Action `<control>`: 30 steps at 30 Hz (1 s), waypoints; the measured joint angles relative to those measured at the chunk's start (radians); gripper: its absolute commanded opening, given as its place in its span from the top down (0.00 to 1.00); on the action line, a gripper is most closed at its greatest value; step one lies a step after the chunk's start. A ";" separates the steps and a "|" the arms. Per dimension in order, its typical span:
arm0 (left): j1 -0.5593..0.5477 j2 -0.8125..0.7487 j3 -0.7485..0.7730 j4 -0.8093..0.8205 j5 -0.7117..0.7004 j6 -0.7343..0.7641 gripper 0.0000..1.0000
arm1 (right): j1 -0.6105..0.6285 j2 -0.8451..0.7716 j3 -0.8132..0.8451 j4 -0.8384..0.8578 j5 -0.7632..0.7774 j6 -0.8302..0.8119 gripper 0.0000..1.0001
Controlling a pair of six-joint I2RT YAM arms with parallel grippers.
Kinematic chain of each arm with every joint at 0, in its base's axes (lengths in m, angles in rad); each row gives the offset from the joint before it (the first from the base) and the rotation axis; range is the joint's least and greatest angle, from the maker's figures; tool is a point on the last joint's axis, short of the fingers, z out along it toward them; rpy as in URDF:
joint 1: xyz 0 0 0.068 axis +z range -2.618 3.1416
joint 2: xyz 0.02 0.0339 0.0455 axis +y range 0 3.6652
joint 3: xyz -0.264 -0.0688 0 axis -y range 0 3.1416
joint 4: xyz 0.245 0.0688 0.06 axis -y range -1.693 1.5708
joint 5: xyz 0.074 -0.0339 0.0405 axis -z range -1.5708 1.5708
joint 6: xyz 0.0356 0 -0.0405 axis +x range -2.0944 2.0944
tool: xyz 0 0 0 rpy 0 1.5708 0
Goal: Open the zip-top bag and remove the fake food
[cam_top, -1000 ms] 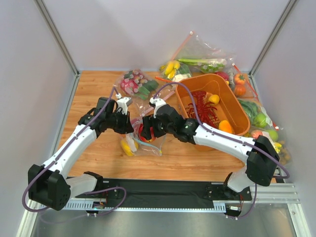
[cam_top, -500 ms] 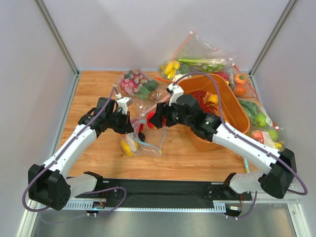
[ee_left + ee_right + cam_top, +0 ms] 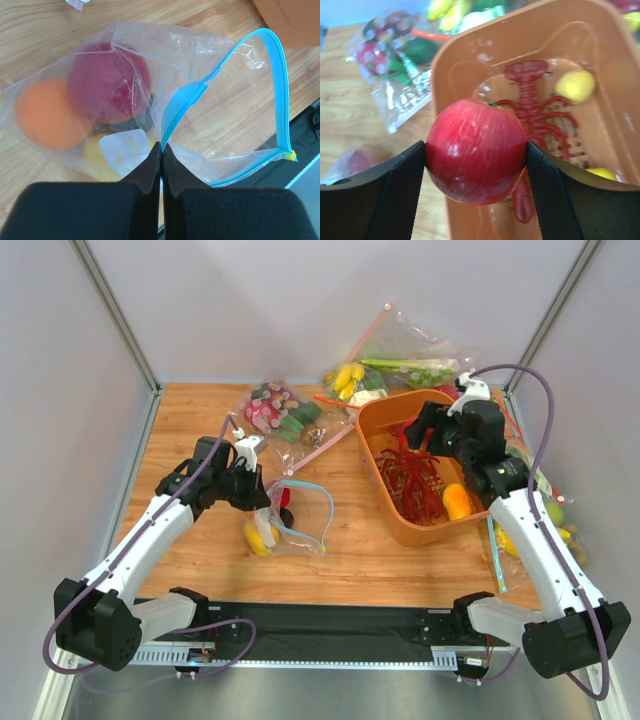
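Observation:
The zip-top bag [image 3: 300,528] lies on the wooden table left of centre, its teal zip strip [image 3: 277,90] spread in an open loop. My left gripper [image 3: 161,150] is shut on the bag's edge beside the strip, near the white label [image 3: 122,150]. Fake food still lies inside the bag: a round red piece [image 3: 110,82], an orange one [image 3: 45,120] and a yellow one [image 3: 95,162]. My right gripper [image 3: 476,150] is shut on a red apple [image 3: 476,142], held above the orange bin [image 3: 445,75]. In the top view that gripper [image 3: 428,432] hangs over the bin's far side.
The orange bin [image 3: 372,460] holds a big red lobster [image 3: 412,480] and some yellow and orange pieces. Other clear bags of toy food lie at the back [image 3: 280,410], [image 3: 410,368] and along the right wall [image 3: 530,480]. Grey walls enclose the table.
My right arm has carried the red apple from the bag's mouth to the right and back, over the orange bin. The left gripper has kept its hold on the bag without moving.

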 measured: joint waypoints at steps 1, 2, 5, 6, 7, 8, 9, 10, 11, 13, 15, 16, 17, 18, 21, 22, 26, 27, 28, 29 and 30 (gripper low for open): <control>0.000 -0.002 0.000 0.000 0.000 0.000 1.00 | -0.037 -0.005 -0.002 -0.006 0.001 -0.006 0.78; 0.000 -0.002 0.000 0.000 0.000 0.000 1.00 | -0.063 -0.009 -0.006 -0.011 0.002 -0.010 0.77; 0.000 -0.002 0.000 0.001 0.000 0.000 1.00 | -0.097 -0.011 -0.028 -0.030 -0.002 -0.019 0.67; 0.000 -0.002 0.000 0.001 0.000 0.000 1.00 | -0.104 -0.011 -0.038 -0.040 -0.002 -0.021 0.60; 0.000 -0.002 0.000 0.001 0.000 0.000 1.00 | -0.109 -0.010 -0.048 -0.051 -0.002 -0.023 0.41; 0.000 -0.002 0.000 0.001 0.000 0.000 1.00 | -0.113 -0.009 -0.053 -0.064 -0.001 -0.024 0.32; 0.000 -0.002 0.000 0.001 0.000 0.000 1.00 | -0.117 -0.007 -0.058 -0.072 -0.001 -0.025 0.25; 0.000 -0.002 0.000 0.001 0.000 0.000 1.00 | -0.120 -0.005 -0.058 -0.084 -0.001 -0.028 0.20; 0.000 -0.002 0.000 0.001 0.000 0.000 1.00 | -0.122 -0.003 -0.058 -0.090 0.001 -0.031 0.19; 0.000 -0.002 0.000 0.001 0.001 0.000 1.00 | -0.126 -0.003 -0.058 -0.106 0.014 -0.044 0.15; 0.000 -0.002 0.000 0.001 0.001 0.000 1.00 | -0.129 -0.003 -0.058 -0.116 0.023 -0.057 0.13; 0.000 -0.002 0.000 0.001 0.001 0.000 1.00 | -0.131 -0.003 -0.056 -0.121 0.029 -0.064 0.12; 0.000 -0.002 0.000 0.001 0.001 0.000 1.00 | -0.134 -0.003 -0.053 -0.128 0.034 -0.071 0.11; 0.000 -0.002 0.000 0.001 0.001 0.000 1.00 | -0.135 -0.003 -0.048 -0.135 0.039 -0.077 0.11; 0.000 -0.004 0.000 0.002 0.002 0.000 1.00 | -0.137 -0.002 -0.025 -0.160 0.055 -0.098 0.10; 0.000 -0.005 0.000 0.002 0.003 0.000 1.00 | -0.137 -0.002 -0.021 -0.163 0.056 -0.102 0.10; 0.000 -0.009 0.000 0.005 0.005 0.000 1.00 | -0.137 -0.009 -0.016 -0.165 0.034 -0.109 0.13; 0.000 -0.010 0.000 0.007 0.006 0.000 1.00 | -0.136 -0.014 -0.016 -0.164 0.021 -0.110 0.13; 0.000 -0.011 0.000 0.008 0.010 0.000 1.00 | -0.134 -0.022 -0.016 -0.164 0.013 -0.110 0.15; 0.000 -0.011 0.000 0.008 0.013 0.000 1.00 | -0.127 -0.032 -0.016 -0.163 0.009 -0.112 0.15; 0.000 -0.012 0.000 0.008 0.017 -0.001 1.00 | -0.120 -0.043 -0.016 -0.163 0.005 -0.115 0.16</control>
